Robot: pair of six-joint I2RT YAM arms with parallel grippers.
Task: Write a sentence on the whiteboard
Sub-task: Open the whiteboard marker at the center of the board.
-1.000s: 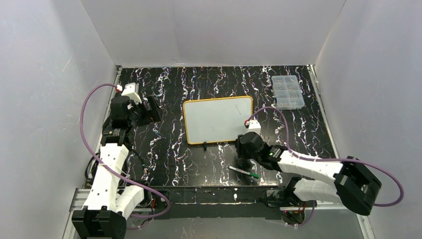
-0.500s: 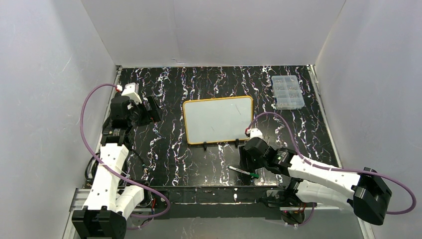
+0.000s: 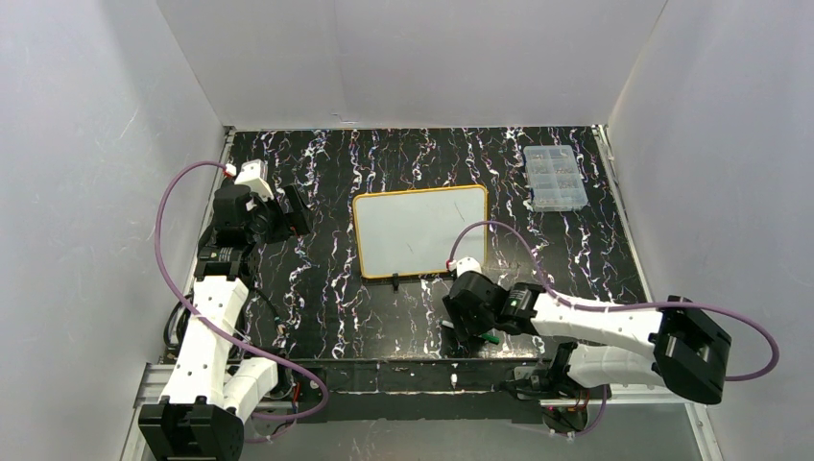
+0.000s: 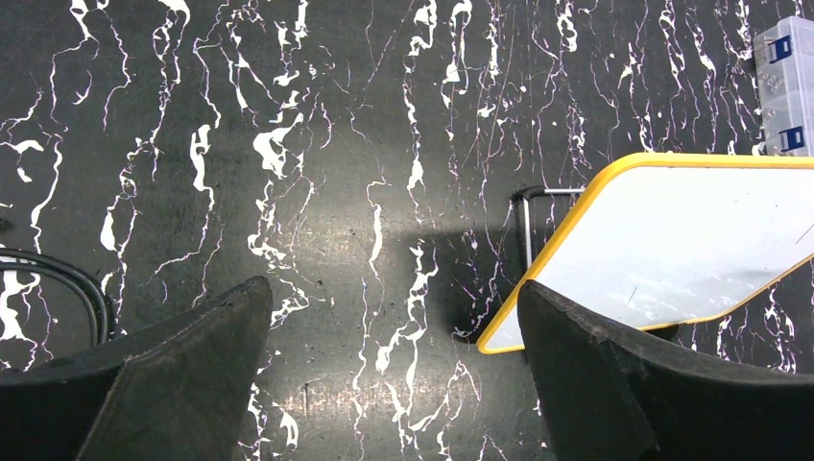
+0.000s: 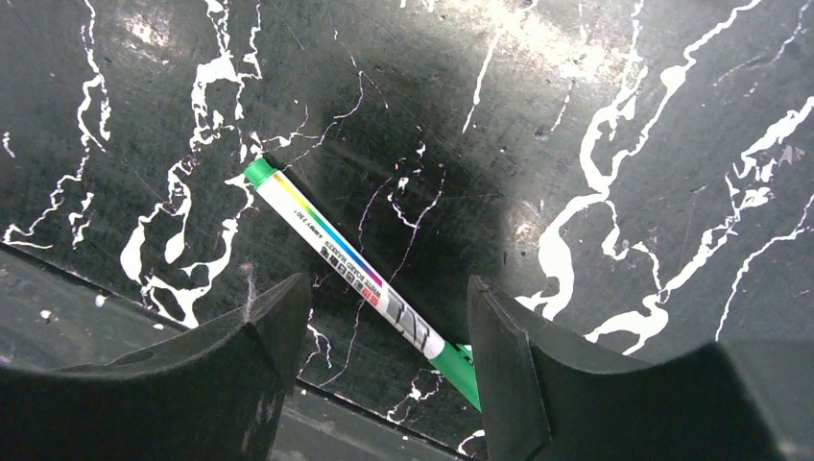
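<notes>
The whiteboard [image 3: 420, 231], white with a yellow-orange frame, stands tilted mid-table on a wire stand with black feet; its near-left corner shows in the left wrist view [image 4: 672, 240]. A green-and-white marker [image 5: 360, 277] lies capped on the dark marbled table near the front edge, and only its two ends peek out in the top view. My right gripper [image 5: 389, 331] hangs open low over it, the marker's capped end running between the fingers, which do not close on it. My left gripper [image 4: 394, 365] stands wide open and empty left of the board [image 3: 288, 216].
A clear compartmented plastic box [image 3: 554, 177] sits at the back right, its edge in the left wrist view [image 4: 789, 86]. The table's front edge [image 5: 144, 298] runs just below the marker. White walls close in three sides. A black cable [image 4: 58, 279] curls at left.
The right gripper slid toward the table's front edge over the marker, now covering most of it in the top view, and its jaws widened. The left arm stayed still.
</notes>
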